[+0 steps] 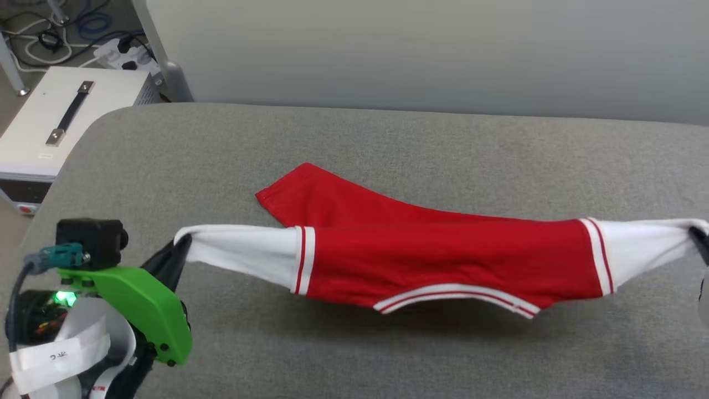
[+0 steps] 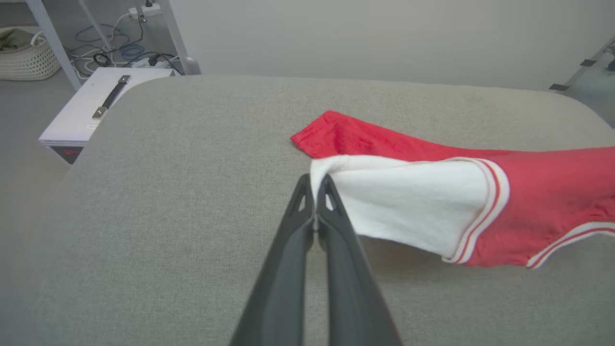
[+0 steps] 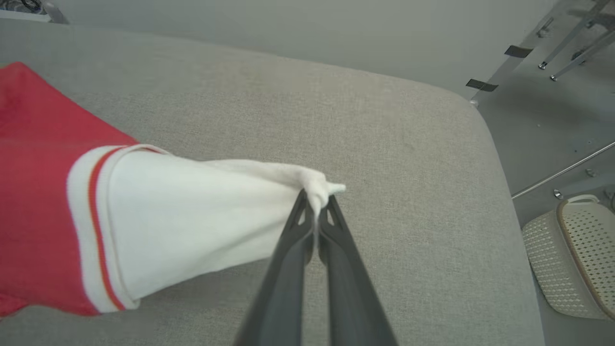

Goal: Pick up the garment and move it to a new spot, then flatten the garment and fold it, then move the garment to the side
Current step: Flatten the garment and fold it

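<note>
The right gripper point(image 1: 697, 237) is mostly cut off by the head view's right edge. The garment point(image 2: 552, 202) runs past each wrist view's edge.

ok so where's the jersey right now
In the head view the jersey is stretched across the middle of the grey table, each white sleeve pinched in fingers: left gripper at the left, right gripper at the right edge.
</note>
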